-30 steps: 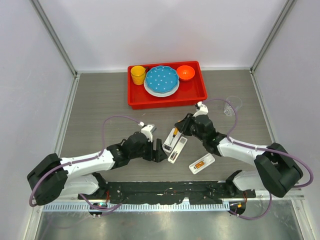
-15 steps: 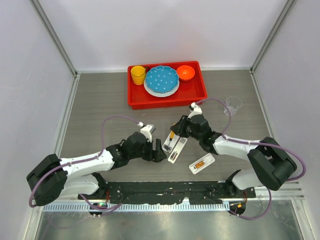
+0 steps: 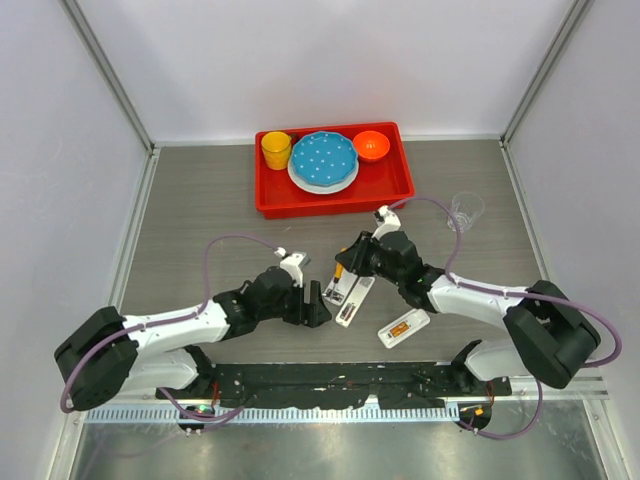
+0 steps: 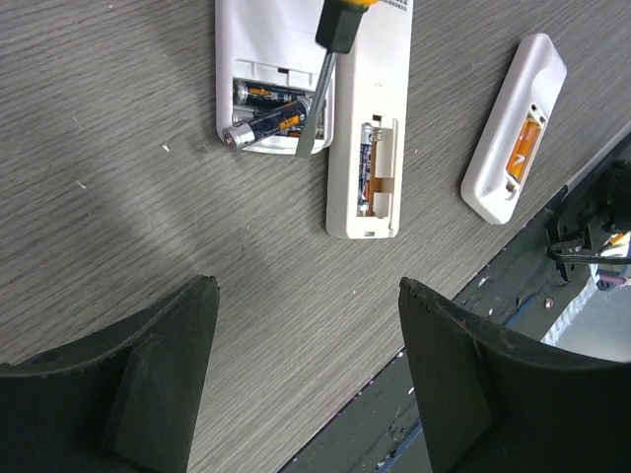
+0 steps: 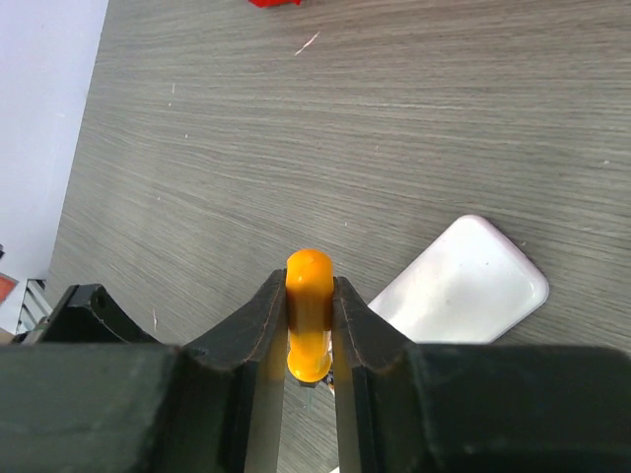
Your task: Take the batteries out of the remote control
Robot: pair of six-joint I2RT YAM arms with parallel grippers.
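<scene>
Grey woodgrain table (image 4: 148, 197) | cylindrical batteries (image 4: 264, 123) | right hand (image 5: 309, 304) grips orange screwdriver (image 4: 338, 22)

The desk (image 3: 200, 200) is grey with a wood grain. The red tray (image 3: 400, 187) carries a blue plate (image 3: 323, 158) speckled with white dots, a yellow cup (image 3: 276, 150) and an orange bowl (image 3: 371, 145). The remote (image 4: 264, 39) is white; its batteries (image 4: 264, 123) are dark with orange bands and silvery ends. The screwdriver (image 4: 335, 25) has an orange handle, black collar and silvery shaft. Beside the remote, a white piece (image 4: 513, 187) shows an orange patch. The left pincer (image 4: 306, 296) and right pincer (image 5: 309, 286) are black.
</scene>
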